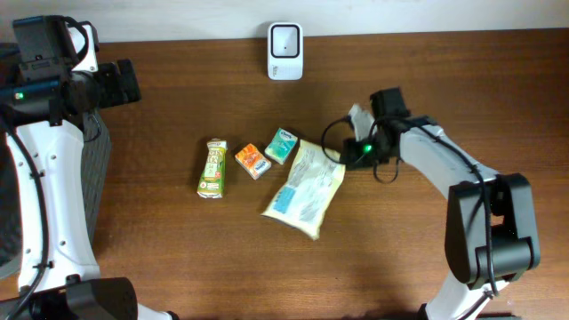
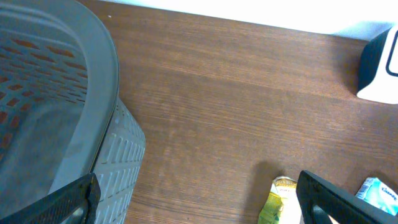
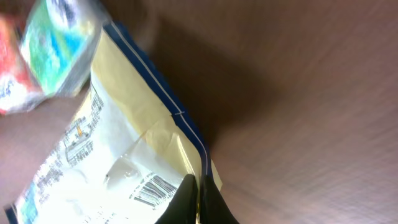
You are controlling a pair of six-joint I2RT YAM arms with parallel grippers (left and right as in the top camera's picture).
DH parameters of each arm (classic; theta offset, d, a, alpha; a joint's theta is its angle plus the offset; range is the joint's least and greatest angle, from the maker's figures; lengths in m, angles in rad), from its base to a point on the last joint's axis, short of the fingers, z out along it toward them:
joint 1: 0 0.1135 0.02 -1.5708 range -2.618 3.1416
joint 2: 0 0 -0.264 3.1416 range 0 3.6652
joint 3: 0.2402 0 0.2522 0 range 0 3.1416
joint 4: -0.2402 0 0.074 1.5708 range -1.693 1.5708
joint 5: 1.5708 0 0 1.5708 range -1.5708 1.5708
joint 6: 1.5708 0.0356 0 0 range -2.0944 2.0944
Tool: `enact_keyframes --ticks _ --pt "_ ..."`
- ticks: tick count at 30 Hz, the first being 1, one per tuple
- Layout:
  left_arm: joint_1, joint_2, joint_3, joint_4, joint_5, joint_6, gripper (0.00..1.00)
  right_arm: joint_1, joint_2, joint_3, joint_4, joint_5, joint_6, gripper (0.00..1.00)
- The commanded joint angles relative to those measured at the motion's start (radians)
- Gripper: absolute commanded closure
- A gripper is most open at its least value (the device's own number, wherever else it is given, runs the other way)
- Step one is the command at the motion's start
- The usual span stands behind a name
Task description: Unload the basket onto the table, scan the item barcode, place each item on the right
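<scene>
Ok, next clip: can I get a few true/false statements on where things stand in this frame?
1. The right end effector is closed on the edge of the yellow pouch. True.
2. The pouch is held up against the scanner. False: it is down among the other packets, well apart from the scanner.
3. The left end effector grips the green carton. False: it is open and empty, beside the basket.
4. A barcode shows on the pouch in the right wrist view. True.
5. The orange packet lies between the carton and the teal packet. True.
</scene>
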Motion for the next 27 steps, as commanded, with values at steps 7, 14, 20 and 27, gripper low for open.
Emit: enact_keyframes --ticks 7,14,20,27 --pt "0.002 0.002 0.002 -0.001 0.000 0.014 0.01 0.020 -0.010 0.203 -0.061 -0.276 0.169 0.33" --pt "0.002 0.002 0.002 -0.001 0.000 0.015 0.01 0.432 0.043 0.084 -0.102 -0.012 0.434 0.35" --pt "0.002 0.002 0.002 -0.001 0.000 0.015 0.01 0.440 0.052 0.084 -0.332 0.204 0.487 0.41" --pt "0.002 0.002 0.002 -0.001 0.000 0.014 0.01 0.268 -0.065 0.092 -0.364 0.184 0.424 0.41"
